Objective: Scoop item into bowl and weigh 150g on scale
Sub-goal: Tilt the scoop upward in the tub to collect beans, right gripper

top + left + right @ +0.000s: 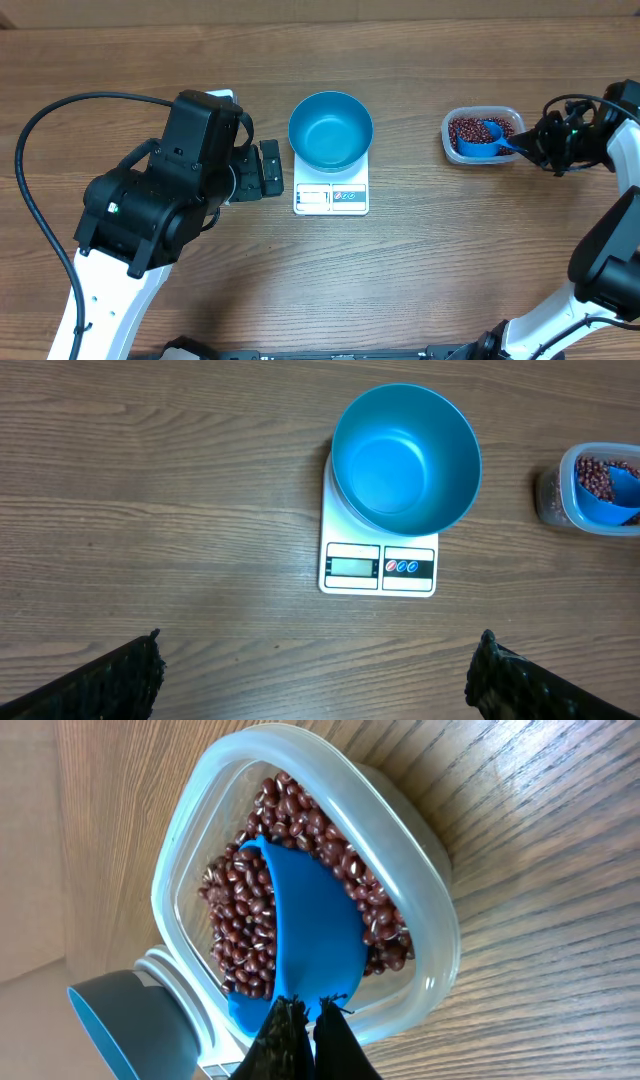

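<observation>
Right tool [308, 1025] pinching the scoop [315, 920] down in the beans [240, 920]; left tool [318, 660] spread wide beside the scale [331, 197], bowl [330, 130] on it.

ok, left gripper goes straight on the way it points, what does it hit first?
Probably the scale with the teal bowl on it, which sit directly ahead of the open left gripper. Its height is unclear, so scale edge or bowl wall first, can't tell.

1. We cannot read the scale [378, 568] display: too small.
2. The left wrist view's right edge cuts the tub [552, 495].
3. The right gripper [308, 1016] with its fingers hides the scoop [310, 930] handle.
</observation>
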Motion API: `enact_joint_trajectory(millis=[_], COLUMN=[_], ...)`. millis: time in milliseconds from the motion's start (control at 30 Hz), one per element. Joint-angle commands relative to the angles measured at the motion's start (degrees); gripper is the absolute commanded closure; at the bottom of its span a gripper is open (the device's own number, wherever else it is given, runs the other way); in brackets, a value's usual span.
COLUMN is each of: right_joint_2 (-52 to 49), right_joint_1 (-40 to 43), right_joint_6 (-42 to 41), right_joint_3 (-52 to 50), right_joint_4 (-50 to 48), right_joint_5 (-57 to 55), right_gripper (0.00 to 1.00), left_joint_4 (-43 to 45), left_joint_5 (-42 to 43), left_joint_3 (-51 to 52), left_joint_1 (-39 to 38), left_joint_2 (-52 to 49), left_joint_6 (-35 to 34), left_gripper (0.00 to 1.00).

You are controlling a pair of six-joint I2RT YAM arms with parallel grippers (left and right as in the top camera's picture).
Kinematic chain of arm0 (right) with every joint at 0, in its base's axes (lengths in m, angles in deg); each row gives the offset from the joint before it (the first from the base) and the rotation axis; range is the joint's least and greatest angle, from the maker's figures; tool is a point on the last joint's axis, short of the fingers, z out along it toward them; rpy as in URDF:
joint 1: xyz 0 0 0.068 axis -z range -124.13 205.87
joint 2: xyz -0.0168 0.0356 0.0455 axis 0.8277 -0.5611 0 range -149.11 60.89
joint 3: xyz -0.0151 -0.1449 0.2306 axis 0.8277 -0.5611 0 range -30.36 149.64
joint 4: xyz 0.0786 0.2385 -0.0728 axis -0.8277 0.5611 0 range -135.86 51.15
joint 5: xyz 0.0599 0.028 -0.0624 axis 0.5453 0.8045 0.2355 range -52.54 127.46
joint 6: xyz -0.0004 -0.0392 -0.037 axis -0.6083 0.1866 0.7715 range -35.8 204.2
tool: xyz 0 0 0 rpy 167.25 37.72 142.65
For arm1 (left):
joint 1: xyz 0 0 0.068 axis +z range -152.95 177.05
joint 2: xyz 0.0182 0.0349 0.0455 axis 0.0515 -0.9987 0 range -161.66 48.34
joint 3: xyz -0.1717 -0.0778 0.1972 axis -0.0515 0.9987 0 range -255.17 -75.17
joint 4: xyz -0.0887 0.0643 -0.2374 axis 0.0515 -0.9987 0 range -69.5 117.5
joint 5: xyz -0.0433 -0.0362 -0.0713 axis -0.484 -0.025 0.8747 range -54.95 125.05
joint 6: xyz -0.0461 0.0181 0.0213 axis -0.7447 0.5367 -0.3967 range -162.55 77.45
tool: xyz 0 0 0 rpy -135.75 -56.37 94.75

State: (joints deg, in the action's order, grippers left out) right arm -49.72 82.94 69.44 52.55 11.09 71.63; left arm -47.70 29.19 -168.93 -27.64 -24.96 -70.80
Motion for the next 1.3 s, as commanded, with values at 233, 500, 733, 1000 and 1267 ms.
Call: enact_joint_trajectory(millis=[233, 500, 733, 1000, 1267], right_joint_2=[-1.2, -1.2, -1.2, -1.2, -1.2], right_joint_1=[1.7, 1.7, 1.7, 1.7, 2.3], right_joint_6=[10.8, 12.7, 13.2, 13.2, 13.4], right_joint_3=[-1.4, -1.4, -1.4, -1.4, -1.4], right_joint_4=[-0.3, -1.1, -1.1, -0.8, -0.4], right_joint_5=[-0.8, 3.2, 7.3, 10.2, 16.4], right_gripper=[0.96, 0.96, 0.96, 0.96, 0.96], left_joint_4=[0.0, 0.0, 0.0, 0.0, 0.0], left_joint_5=[-0.7, -0.7, -0.7, -0.7, -0.7], left_joint_3=[-0.9, -0.9, -0.9, -0.9, -0.9], left_joint_1=[0.3, 0.3, 0.3, 0.3, 0.3], left_joint_2=[-0.3, -0.5, -0.5, -0.5, -0.5], left_joint_6=[1.2, 1.2, 1.2, 1.3, 1.2], left_gripper=[0.00, 0.01, 0.00, 0.00, 0.00])
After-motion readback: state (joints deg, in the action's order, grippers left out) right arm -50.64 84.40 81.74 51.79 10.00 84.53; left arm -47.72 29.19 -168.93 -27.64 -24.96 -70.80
